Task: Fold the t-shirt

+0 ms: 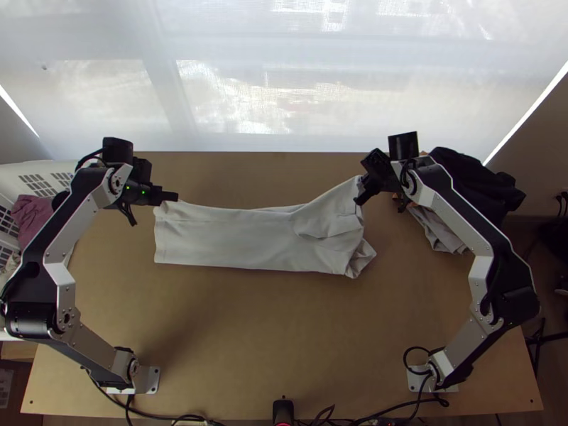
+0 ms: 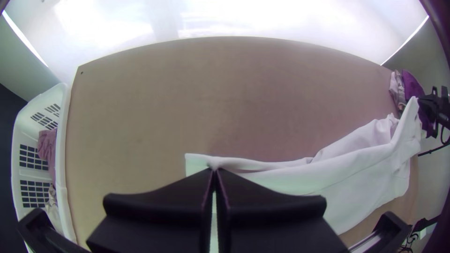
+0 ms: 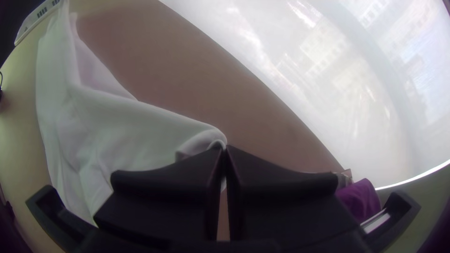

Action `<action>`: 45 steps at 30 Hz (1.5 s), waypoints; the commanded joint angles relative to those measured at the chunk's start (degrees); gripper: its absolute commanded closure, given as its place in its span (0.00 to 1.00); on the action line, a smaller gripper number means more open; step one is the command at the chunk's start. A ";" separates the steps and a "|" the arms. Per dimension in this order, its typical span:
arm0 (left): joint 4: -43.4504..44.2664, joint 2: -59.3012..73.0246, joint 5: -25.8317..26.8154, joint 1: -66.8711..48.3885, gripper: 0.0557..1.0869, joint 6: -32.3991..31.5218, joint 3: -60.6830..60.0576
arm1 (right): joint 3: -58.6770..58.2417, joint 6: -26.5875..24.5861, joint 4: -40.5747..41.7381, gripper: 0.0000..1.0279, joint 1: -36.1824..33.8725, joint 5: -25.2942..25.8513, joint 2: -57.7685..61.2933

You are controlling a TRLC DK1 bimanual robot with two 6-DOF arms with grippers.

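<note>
Left pincer [image 1: 175,197] and right pincer [image 1: 358,200], closed, grip the white t-shirt [image 1: 234,241].

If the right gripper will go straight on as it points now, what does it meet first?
Beyond the T-shirt it pinches, the right gripper would probably meet the table first; its height is unclear.
</note>
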 commanded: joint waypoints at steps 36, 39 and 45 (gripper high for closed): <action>-5.66 2.09 -1.15 0.08 0.13 1.69 -7.83 | -9.77 11.23 -8.32 0.04 21.05 -0.01 -10.76; -5.14 3.93 -1.15 -0.88 0.13 0.98 -6.95 | -12.06 11.41 -7.70 0.04 22.55 -0.01 -9.79; -5.05 6.57 -1.15 -1.68 0.13 0.19 -5.37 | -14.69 11.58 -4.54 0.04 23.69 -0.01 -6.01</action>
